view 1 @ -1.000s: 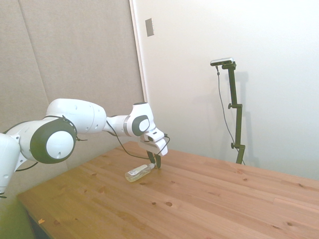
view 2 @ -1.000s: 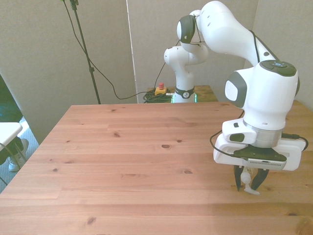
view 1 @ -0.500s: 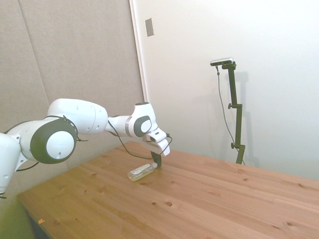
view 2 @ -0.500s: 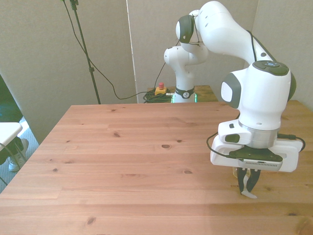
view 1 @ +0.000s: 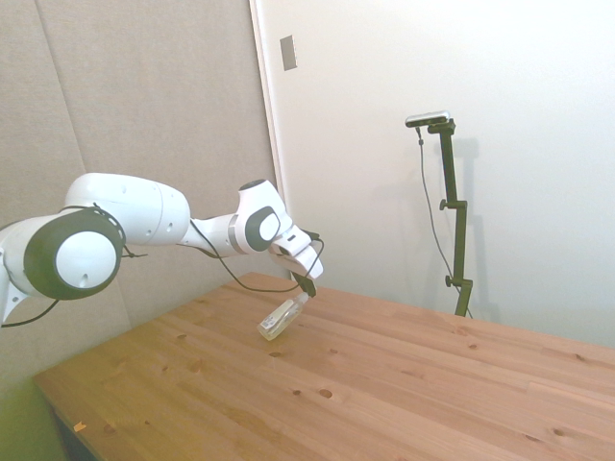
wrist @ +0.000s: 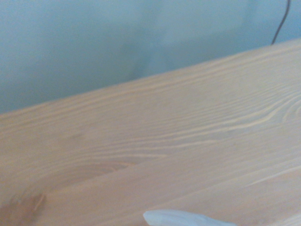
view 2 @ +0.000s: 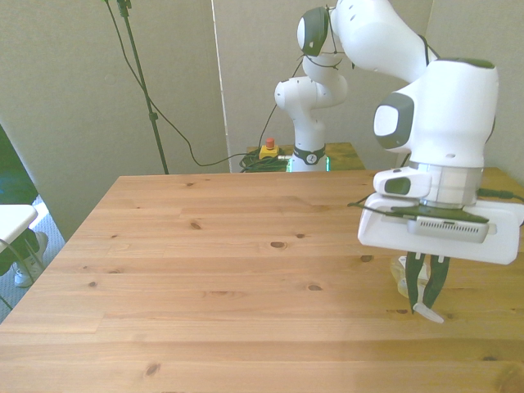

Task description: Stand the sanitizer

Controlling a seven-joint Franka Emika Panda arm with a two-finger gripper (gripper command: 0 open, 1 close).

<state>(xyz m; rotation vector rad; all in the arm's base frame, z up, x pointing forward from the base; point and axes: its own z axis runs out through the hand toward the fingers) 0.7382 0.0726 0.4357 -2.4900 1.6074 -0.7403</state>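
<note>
The sanitizer (view 1: 279, 319), a slim clear bottle of yellowish liquid, hangs tilted in the side view with its base low over the wooden table (view 1: 384, 384) and its pump end up. My gripper (view 1: 304, 291) is shut on that pump end. In the front view the gripper (view 2: 426, 288) points down near the table's right side. The white nozzle (view 2: 427, 312) pokes out below the fingers, and part of the clear bottle (view 2: 402, 274) shows behind them. I cannot tell whether the base touches the wood. The wrist view shows blurred wood, the white nozzle tip (wrist: 183, 218), and a wall and a dark cable beyond.
A red and yellow stop button (view 2: 268, 150) and cables lie beyond the table's far edge. A white object (view 2: 12, 221) stands off the front view's left. A pale wall (view 1: 384, 192) runs close along the table in the side view.
The fingers closed on the sanitizer's pump end and rose. The bottle went from lying flat on the table to hanging tilted with its top lifted.
</note>
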